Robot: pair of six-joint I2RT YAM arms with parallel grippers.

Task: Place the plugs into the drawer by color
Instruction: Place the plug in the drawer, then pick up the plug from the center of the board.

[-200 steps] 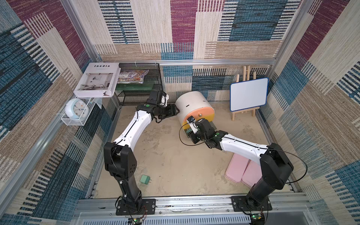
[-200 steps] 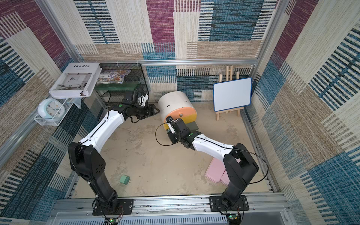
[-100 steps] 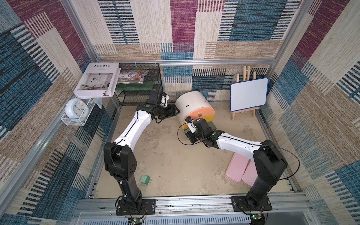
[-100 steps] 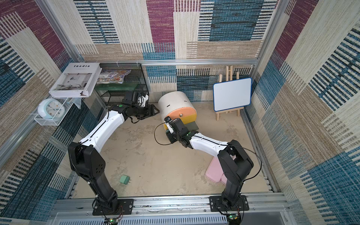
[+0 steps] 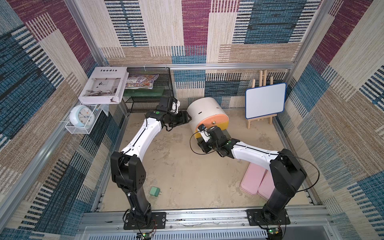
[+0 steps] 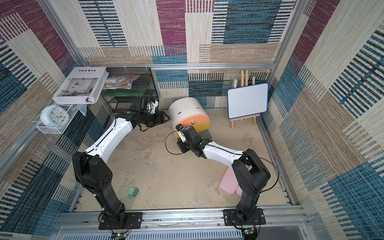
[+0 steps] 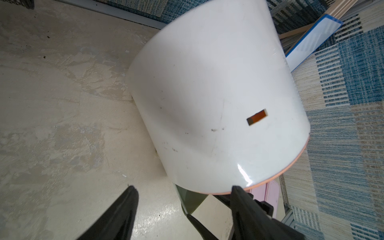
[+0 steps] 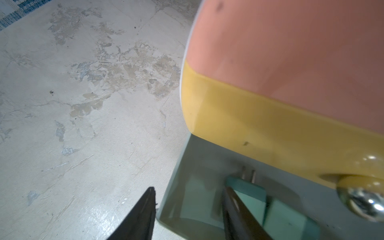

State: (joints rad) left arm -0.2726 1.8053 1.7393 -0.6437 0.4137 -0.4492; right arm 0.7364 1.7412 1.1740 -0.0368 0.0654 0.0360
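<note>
cabinet: white barrel-shaped cabinet [image 5: 204, 111] sits near 12 o'clock on the floor in both top views; peach front [image 5: 211, 120] and yellow front [image 8: 270, 124] lie flush with the shell
open drawer: grey-green bottom drawer [image 8: 182, 176] stands pulled out toward 6 o'clock, under the right wrist
plugs inside: two mint green plugs lie in the bottom drawer; the pronged plug [image 8: 247, 188] points its two prongs toward the cabinet; the second plug [image 8: 288, 220] lies just beside it
loose plug: one more mint green loose plug [image 5: 154, 191] lies on the floor at about 7 o'clock, near the left arm's base, well apart from the cabinet
right gripper: the right gripper [image 8: 189, 188] is released, jaws spread astride the drawer's side wall; one finger over bare floor, the other inside the drawer just beside the pronged plug; whether it touches that plug i cannot tell; nothing grasped
left gripper: the left gripper [image 7: 182, 187] is released, jaws wide at the cabinet's 9 o'clock flank; one fingertip [image 7: 236, 191] sits at the shell's front rim; nothing clamped
around: pink boxes [image 5: 252, 178] at 4 o'clock; whiteboard [image 5: 265, 100] at 2 o'clock; black wire rack [image 5: 149, 99] at 11 o'clock
</note>
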